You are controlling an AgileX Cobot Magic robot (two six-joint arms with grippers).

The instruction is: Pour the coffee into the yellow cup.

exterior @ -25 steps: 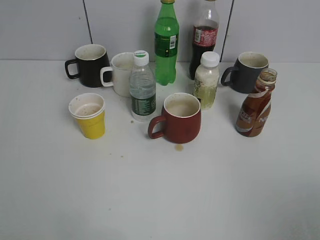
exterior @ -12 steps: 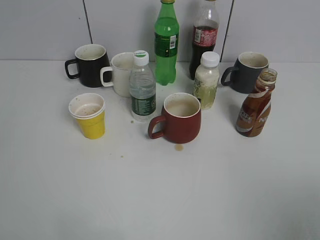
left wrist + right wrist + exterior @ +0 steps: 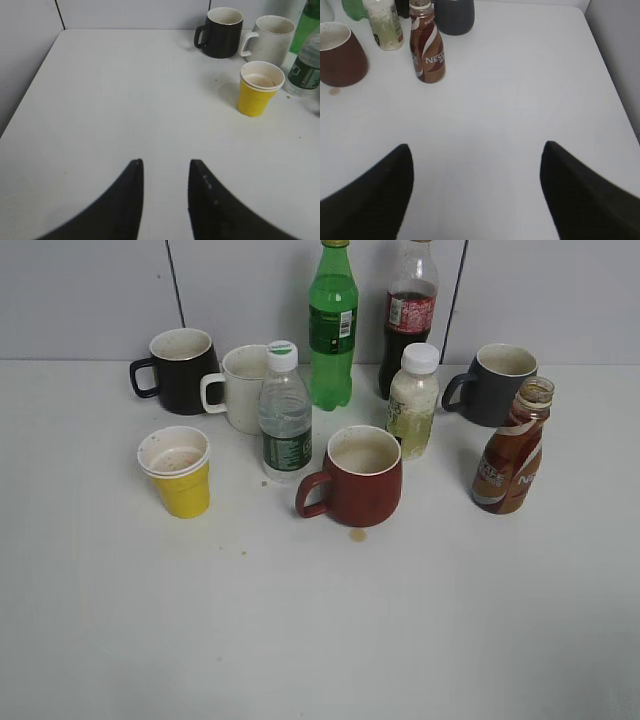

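Observation:
The coffee bottle (image 3: 512, 452) stands capless on the right of the white table; it also shows in the right wrist view (image 3: 426, 47). The yellow cup (image 3: 178, 472), white inside and stained, stands at the left; it also shows in the left wrist view (image 3: 259, 89). My left gripper (image 3: 165, 163) is open and empty over bare table, well short and left of the cup. My right gripper (image 3: 476, 147) is wide open and empty, well short of the coffee bottle. Neither gripper shows in the exterior view.
A red mug (image 3: 358, 476) stands mid-table with a small brown stain (image 3: 358, 534) before it. Behind are a water bottle (image 3: 285, 418), white mug (image 3: 240, 388), black mug (image 3: 180, 370), green bottle (image 3: 332, 325), cola bottle (image 3: 409, 315), a white-capped bottle (image 3: 412, 402) and a grey mug (image 3: 497, 384).

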